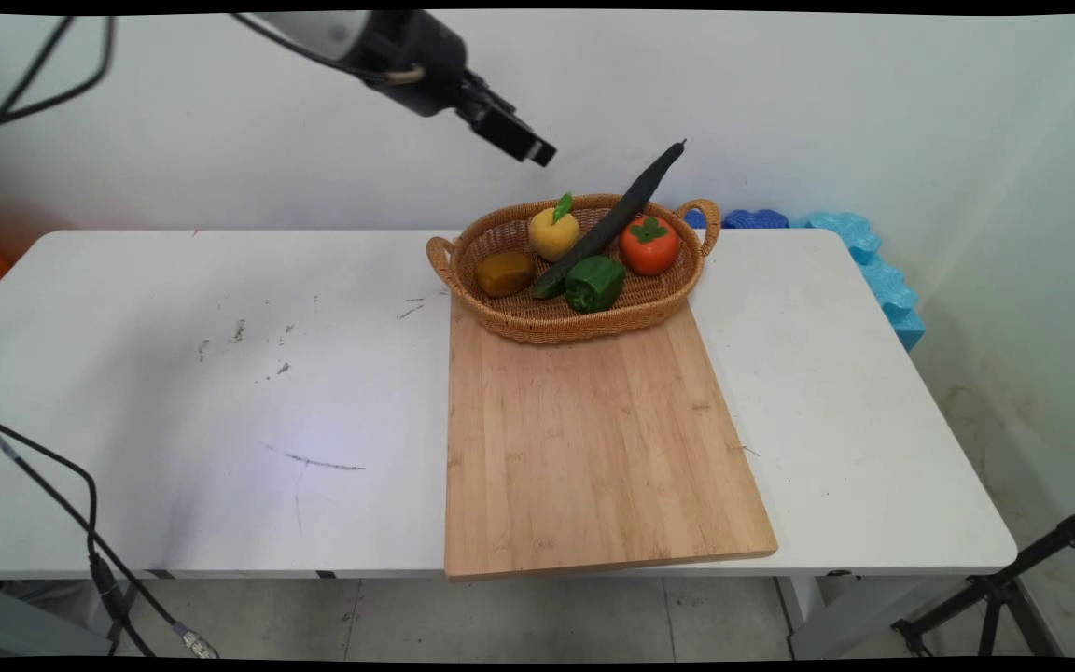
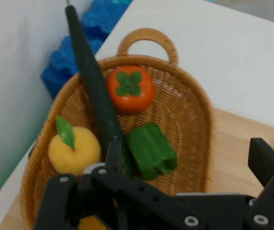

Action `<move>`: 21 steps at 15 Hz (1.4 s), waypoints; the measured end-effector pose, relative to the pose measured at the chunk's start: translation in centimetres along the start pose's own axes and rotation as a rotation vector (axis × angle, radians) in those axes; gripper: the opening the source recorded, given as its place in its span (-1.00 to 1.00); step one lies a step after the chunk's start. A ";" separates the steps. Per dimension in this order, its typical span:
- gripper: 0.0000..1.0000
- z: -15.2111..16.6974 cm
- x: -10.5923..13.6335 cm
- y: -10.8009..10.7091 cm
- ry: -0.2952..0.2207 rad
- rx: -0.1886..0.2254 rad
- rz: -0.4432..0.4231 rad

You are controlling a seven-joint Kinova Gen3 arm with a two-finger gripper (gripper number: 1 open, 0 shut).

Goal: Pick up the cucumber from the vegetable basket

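My gripper (image 1: pixel 521 140) hangs high above the table, up and to the left of a wicker basket (image 1: pixel 575 327), holding nothing. In the hand view the gripper (image 2: pixel 189 158) stands open over the basket (image 2: pixel 199 105). The basket holds a long dark cucumber (image 1: pixel 610 224) leaning out over the back rim, a yellow fruit with a green leaf (image 1: pixel 552 233), a red persimmon (image 1: pixel 649 245), a green pepper (image 1: pixel 594 283) and a brown lump (image 1: pixel 504 273). From the hand I see the cucumber (image 2: pixel 94 86), yellow fruit (image 2: pixel 74 151), persimmon (image 2: pixel 130 88) and pepper (image 2: pixel 151 151); the linkage hides the brown lump.
The basket's front rests on the far end of a wooden cutting board (image 1: pixel 593 439) that reaches the table's near edge. Blue foam pieces (image 1: pixel 864 252) lie behind the table's back right corner. A tripod leg (image 1: pixel 1004 588) stands low right; black cables (image 1: pixel 80 523) hang left.
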 end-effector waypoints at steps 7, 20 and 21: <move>1.00 8.6 2.7 -1.8 -0.060 0.091 -0.082; 1.00 22.2 4.1 -4.3 -0.156 0.167 -0.127; 1.00 22.8 4.1 -4.4 -0.160 0.169 -0.128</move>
